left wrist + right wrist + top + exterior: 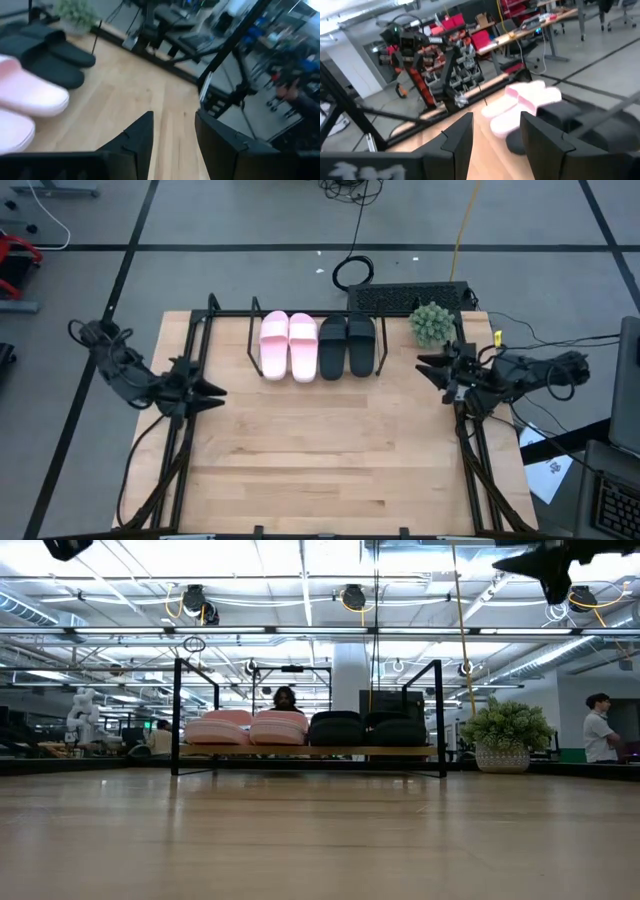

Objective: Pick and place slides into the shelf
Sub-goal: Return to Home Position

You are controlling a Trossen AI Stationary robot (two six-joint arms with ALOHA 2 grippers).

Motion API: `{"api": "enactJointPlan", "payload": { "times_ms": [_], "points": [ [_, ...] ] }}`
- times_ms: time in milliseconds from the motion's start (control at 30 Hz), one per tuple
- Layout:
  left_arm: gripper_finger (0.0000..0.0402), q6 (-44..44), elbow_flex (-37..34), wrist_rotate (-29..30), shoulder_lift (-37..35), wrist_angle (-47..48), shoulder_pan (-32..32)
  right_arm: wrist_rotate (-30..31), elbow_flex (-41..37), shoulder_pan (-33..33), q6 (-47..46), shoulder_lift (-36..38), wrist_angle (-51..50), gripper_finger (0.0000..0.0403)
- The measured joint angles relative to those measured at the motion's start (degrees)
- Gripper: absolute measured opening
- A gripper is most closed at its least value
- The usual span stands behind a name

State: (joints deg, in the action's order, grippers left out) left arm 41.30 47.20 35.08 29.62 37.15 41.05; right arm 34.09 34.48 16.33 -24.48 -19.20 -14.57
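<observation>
All four slides sit in a row on the shelf point(251, 338) at the table's far edge, the pink pair point(288, 346) toward the left arm, the black pair point(347, 346) beside it. The left gripper point(218, 397) hangs over the left edge, the right gripper point(422, 368) near the plant point(432, 323). Both sets of fingers are slightly parted, holding nothing. The main risk I'd guess: the right arm clipping the plant while retracting.

No text can be read anywhere. A white sheet point(548, 472) at the lower right of the high view bears dark print too small to make out. Pale marks point(345, 171) at the lower left of the right wrist view are blurred.
</observation>
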Motion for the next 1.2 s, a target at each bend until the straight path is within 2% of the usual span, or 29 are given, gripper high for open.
{"api": "enactJointPlan", "payload": {
  "times_ms": [333,433,567,867,1000,1133,1200],
  "points": [
    [0.0145,-1.95,-14.55,-0.29,-2.63,-14.13,-4.09,-5.67,-3.48,-7.04,0.66,0.40,0.05,0.0153],
    [0.0145,-4.70,-17.22,-2.58,-2.70,-19.72,-6.80,-7.77,-3.50,-10.41,2.02,0.83,0.15,0.0153],
    [0.0145,-10.11,-19.70,-8.08,-2.72,-26.63,-12.42,-13.40,-3.50,-15.24,3.14,1.33,0.09,0.0153],
    [0.0145,-16.23,-19.87,-27.49,-8.53,-23.10,-30.54,-23.69,-3.48,-23.64,4.17,4.62,-1.13,0.0153],
    [0.0145,-16.21,-19.83,-31.24,-12.89,-21.33,-35.21,-23.88,-3.48,-24.67,2.78,6.44,-2.86,0.0153],
    [0.0145,-15.41,-21.11,-32.32,-12.89,-21.95,-34.72,-23.95,-5.66,-24.58,0.71,6.31,-2.68,0.0153],
    [0.0145,-15.44,-22.82,-31.02,-11.30,-26.47,-34.02,-24.03,-7.57,-24.56,0.25,5.74,0.57,0.0153]
  ]
}}
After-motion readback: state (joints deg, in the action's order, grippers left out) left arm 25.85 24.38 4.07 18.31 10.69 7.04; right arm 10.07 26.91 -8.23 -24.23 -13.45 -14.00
